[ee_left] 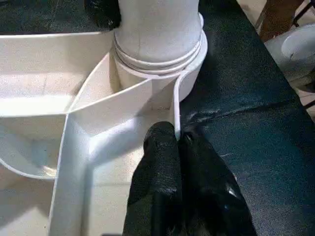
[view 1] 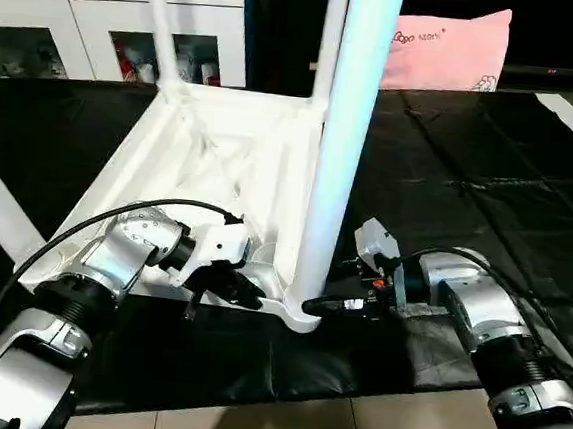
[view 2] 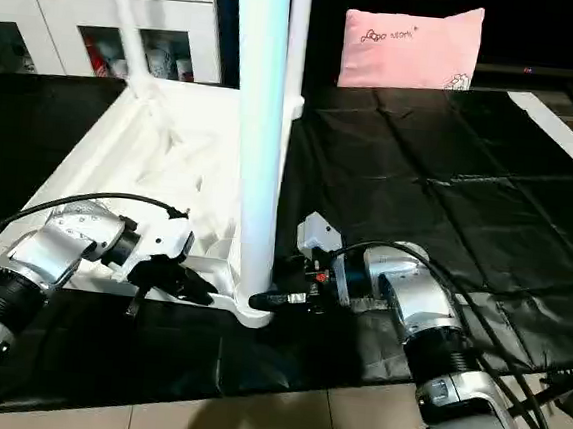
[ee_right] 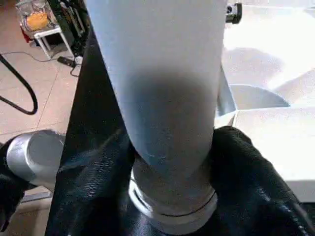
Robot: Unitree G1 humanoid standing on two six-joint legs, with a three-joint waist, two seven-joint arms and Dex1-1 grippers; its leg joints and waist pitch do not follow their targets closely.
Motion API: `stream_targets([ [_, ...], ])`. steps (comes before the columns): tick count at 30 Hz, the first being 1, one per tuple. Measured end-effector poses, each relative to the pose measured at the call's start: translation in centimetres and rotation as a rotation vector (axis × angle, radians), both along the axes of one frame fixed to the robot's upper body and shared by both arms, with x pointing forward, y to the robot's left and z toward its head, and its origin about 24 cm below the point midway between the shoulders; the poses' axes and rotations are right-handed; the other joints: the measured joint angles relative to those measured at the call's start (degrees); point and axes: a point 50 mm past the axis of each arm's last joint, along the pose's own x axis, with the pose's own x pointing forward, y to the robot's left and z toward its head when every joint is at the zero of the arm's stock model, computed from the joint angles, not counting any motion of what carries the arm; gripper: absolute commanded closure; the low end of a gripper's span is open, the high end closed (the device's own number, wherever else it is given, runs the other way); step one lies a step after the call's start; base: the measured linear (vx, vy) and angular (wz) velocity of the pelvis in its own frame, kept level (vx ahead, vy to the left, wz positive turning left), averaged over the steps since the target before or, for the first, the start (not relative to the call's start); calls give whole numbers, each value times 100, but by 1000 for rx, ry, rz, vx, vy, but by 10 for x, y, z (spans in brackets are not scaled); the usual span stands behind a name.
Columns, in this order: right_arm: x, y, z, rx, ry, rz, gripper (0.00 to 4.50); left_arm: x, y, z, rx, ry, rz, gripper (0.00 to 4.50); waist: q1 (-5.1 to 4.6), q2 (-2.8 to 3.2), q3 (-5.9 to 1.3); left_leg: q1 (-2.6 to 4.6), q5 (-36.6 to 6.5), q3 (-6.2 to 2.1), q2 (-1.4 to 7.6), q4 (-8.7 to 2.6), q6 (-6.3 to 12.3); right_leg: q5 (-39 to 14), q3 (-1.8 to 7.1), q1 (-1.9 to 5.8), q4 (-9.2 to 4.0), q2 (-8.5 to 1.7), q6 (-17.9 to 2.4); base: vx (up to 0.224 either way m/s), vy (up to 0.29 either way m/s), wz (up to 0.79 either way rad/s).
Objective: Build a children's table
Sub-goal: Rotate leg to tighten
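The left gripper's (ee_left: 174, 147) fingers were pressed together, pinching the thin rim of the upturned tabletop (view 1: 220, 169) just beside its near corner socket (ee_left: 157, 73), while the right gripper's (ee_right: 172, 162) fingers stood on either side of the base of the near leg (view 1: 342, 149), close against it; whether they actually gripped it could not be told. The tabletop lay ribbed side up on the black mat (view 1: 471, 170), with the near leg upright in that socket and two more legs rising at the far corners. The step in hand looked like seating this leg: one arm steadying the top, the other working the tube. Next, the right gripper would likely need a firm hold low on the leg and a turn or downward push, with the top kept from sliding.
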Motion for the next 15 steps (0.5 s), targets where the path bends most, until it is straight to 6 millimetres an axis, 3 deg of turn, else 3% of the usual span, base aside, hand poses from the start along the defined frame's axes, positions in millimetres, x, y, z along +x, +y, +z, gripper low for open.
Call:
stream_targets([
  [12,-3,-3,-1,3,12,-11,249,0,-2,-1,-5,8,14,450,13,-2,-2,4,0,0,-2,0,0,0,0,7,-3,-2,0,0,0,0],
  [15,-2,-1,-4,14,18,-65,249,2,-6,-4,-18,10,63,450,8,-2,-2,44,-4,8,-4,0,-7,0,12,35,0,0,0,0,0,0],
])
